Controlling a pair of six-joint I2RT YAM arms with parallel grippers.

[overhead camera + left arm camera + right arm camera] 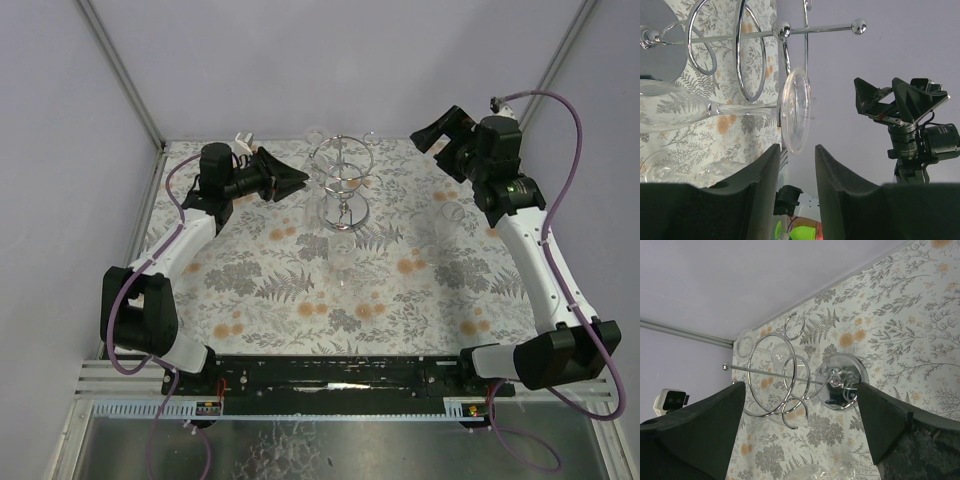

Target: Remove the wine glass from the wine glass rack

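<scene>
The chrome wine glass rack [343, 188] stands at the back middle of the table on its round mirrored base [842, 382]. A clear wine glass hangs from a ring near its top, foot [795, 111] up and bowl [667, 110] down; it also shows in the right wrist view [779, 356]. My left gripper [298, 179] is level with the rack's top on its left, part open, fingertips [774, 152] just short of the foot's edge. My right gripper [432, 133] is open wide and empty, raised at the rack's back right, looking down on it [801, 385].
More clear glasses stand on the flowered cloth: one in front of the rack [342, 250], one to the right [455, 212]. The enclosure's back wall is close behind the rack. The right arm [910, 110] shows beyond the rack.
</scene>
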